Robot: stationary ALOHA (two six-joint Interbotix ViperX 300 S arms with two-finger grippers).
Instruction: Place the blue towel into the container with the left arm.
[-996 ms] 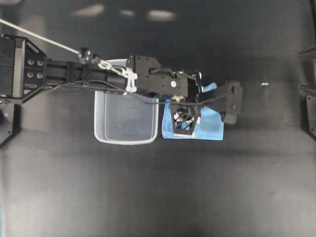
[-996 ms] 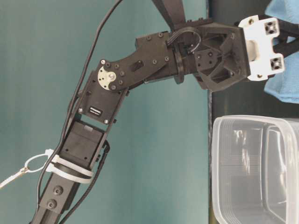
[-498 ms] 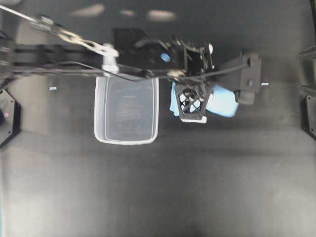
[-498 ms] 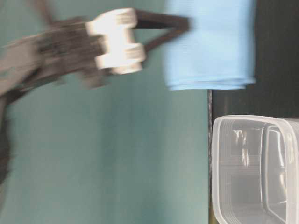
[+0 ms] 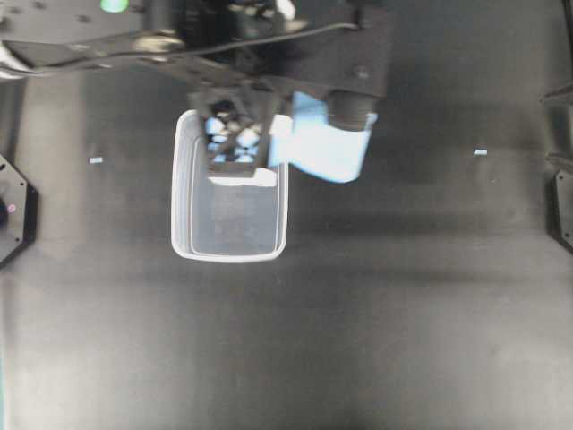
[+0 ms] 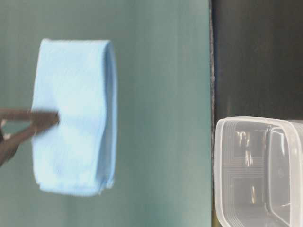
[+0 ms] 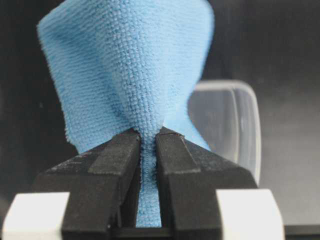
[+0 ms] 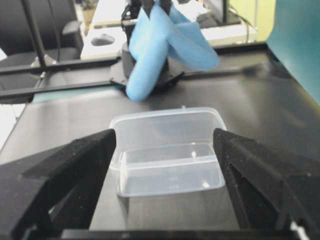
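left gripper (image 7: 148,150) pinches the blue towel (image 7: 132,70) aloft above the container (image 5: 229,210); right gripper (image 8: 165,165) spread wide.

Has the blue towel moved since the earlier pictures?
Yes. The blue towel, clamped by the left gripper, left the table and now hangs lifted, nearer the unmoved container.

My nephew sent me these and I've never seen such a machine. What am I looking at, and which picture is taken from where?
It is a two-armed robot at a dark table. One picture looks straight down, one looks from table height, and two come from cameras on the arms' wrists. On the table stands a clear plastic tub, which looks empty. The left hand is shut on a blue towel, holding it in the air above the table. The right hand is open, holds nothing, and points at the tub.
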